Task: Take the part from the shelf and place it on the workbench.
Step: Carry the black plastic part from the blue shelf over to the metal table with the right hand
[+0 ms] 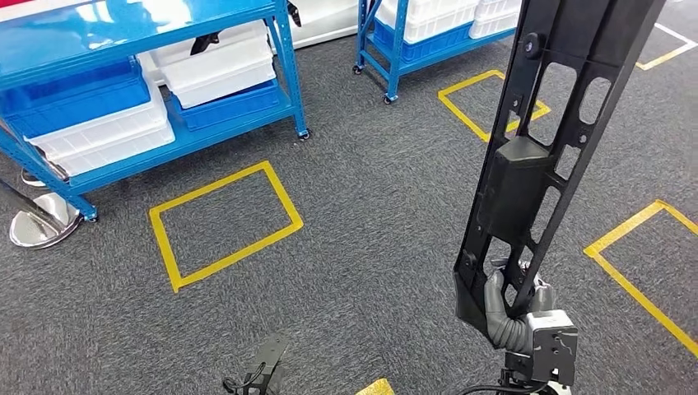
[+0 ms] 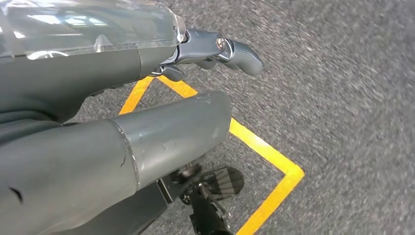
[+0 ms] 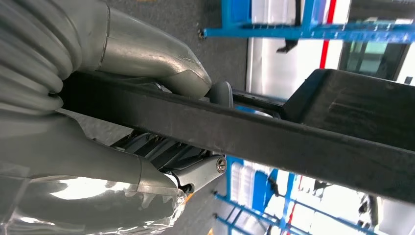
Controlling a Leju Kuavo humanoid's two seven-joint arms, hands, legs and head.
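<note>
A long black plastic part (image 1: 535, 148) with cut-out slots and a boxy middle stands nearly upright at the right of the head view. My right hand (image 1: 518, 313) grips its lower end, fingers wrapped around the frame. In the right wrist view the thumb and fingers (image 3: 147, 58) clamp the part's black bar (image 3: 293, 142). My left hand (image 2: 161, 132) hangs over the grey carpet with its fingers (image 2: 235, 51) stretched out and nothing in it.
A blue shelf (image 1: 189, 132) with white and blue bins stands at the upper left, a second blue shelf (image 1: 411, 41) at the top middle. Yellow tape rectangles (image 1: 222, 222) mark the carpet. A chrome stand base (image 1: 37, 222) sits at the left edge.
</note>
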